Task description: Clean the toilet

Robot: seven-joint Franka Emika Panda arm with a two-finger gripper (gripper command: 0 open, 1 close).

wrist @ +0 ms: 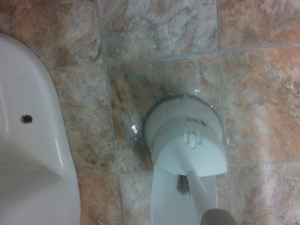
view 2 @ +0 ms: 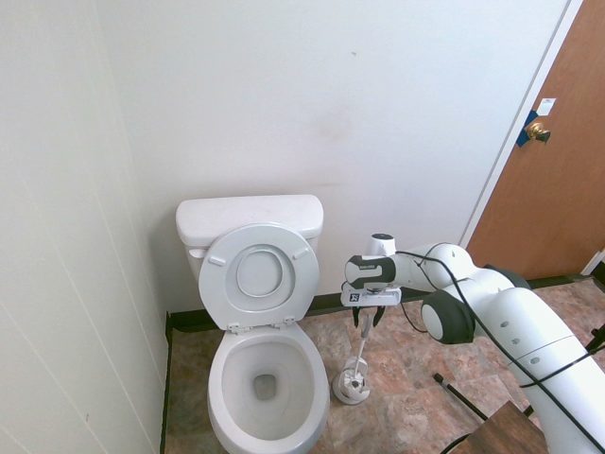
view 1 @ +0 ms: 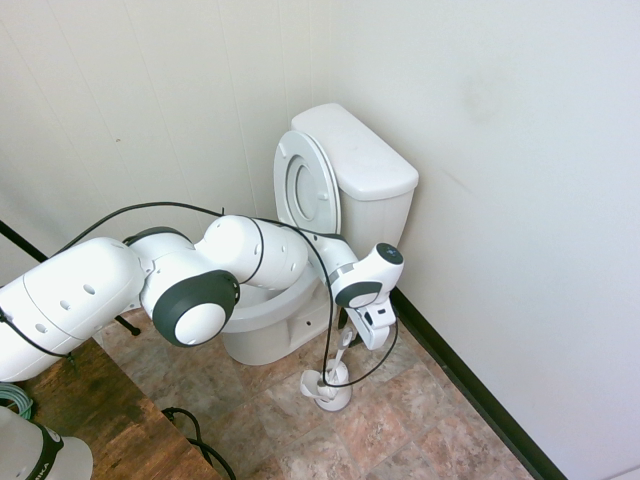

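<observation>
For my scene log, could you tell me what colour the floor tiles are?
Mottled brown and grey stone-look floor tiles with pale grout, best in the wrist view.

Plain white walls (view 2: 378,104), panelled on one side (view 1: 150,90). Black baseboard (view 1: 470,385) along the bottom. Mottled brown stone tiles on the floor (wrist: 159,42), pale grout lines. Brown wooden door (view 2: 553,161) with brass knob (view 2: 538,131). Even, soft light.

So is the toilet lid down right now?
No, the toilet has its lid and ring seat raised against the tank, leaving the bowl open in the second exterior view.
</observation>
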